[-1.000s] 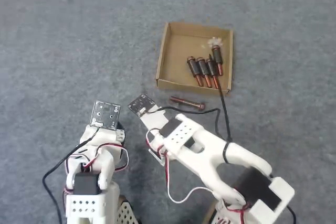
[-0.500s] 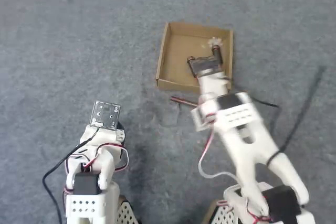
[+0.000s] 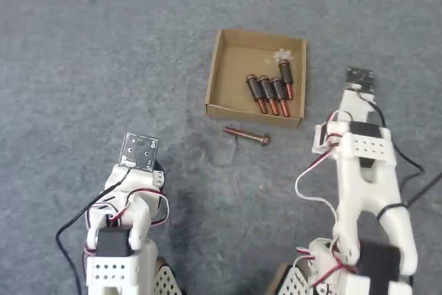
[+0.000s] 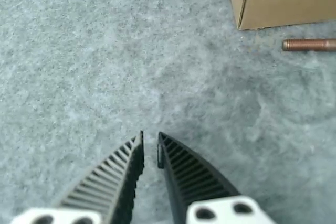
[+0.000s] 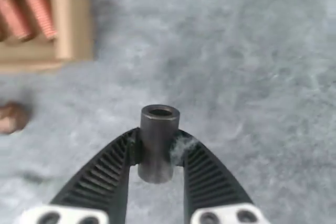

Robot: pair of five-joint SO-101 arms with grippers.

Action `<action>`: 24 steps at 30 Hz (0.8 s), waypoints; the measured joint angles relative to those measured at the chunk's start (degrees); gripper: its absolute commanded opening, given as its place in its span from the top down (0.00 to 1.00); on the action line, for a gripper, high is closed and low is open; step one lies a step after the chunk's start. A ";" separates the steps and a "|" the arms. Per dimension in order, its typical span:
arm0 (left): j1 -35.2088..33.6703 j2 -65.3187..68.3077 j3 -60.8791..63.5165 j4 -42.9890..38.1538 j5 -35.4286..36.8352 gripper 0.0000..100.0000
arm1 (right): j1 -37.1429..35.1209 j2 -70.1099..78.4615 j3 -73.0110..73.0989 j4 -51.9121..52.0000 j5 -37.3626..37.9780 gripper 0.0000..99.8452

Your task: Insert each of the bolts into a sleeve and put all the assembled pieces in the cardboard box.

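Last pair in hand: sleeve gripped, bolt not yet inserted.

The sleeve point(image 5: 159, 129) is clamped upright, bore up, between the fingers of the R gripper point(image 5: 157, 137), over the table point(image 3: 103, 67) near the box point(image 3: 213, 67). The one loose bolt point(image 3: 246, 135) is laid on the table just in front of the box, not touching it; 4 assembled pcs point(image 3: 269, 91) are seen inside. The L gripper point(image 4: 149, 142) is seen low over the table, fingers nearly together, nothing between. Judged next: bolt to be picked up by L, shank lined up w/ the bore & pushed in; exact alignment is called for.
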 measured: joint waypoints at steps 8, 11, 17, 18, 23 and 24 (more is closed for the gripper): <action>0.88 0.00 -2.73 0.79 -4.13 0.87 | 5.10 6.51 -1.14 -1.85 0.09 0.99; 2.81 0.00 -4.04 0.88 -4.13 0.87 | 5.19 9.58 -2.81 -1.93 0.09 0.99; 6.68 0.00 -8.18 0.97 -4.13 0.87 | 6.33 13.71 -6.15 -1.93 0.09 0.99; 6.86 0.26 -9.41 0.97 -4.13 0.87 | 6.42 14.07 -6.51 -1.93 0.09 0.99; 9.05 13.63 -19.87 0.97 -2.99 0.87 | 6.68 14.24 -6.77 -1.93 0.09 0.99; 9.67 17.58 -22.59 0.97 -2.55 0.87 | 6.68 14.24 -6.77 -1.93 0.09 0.99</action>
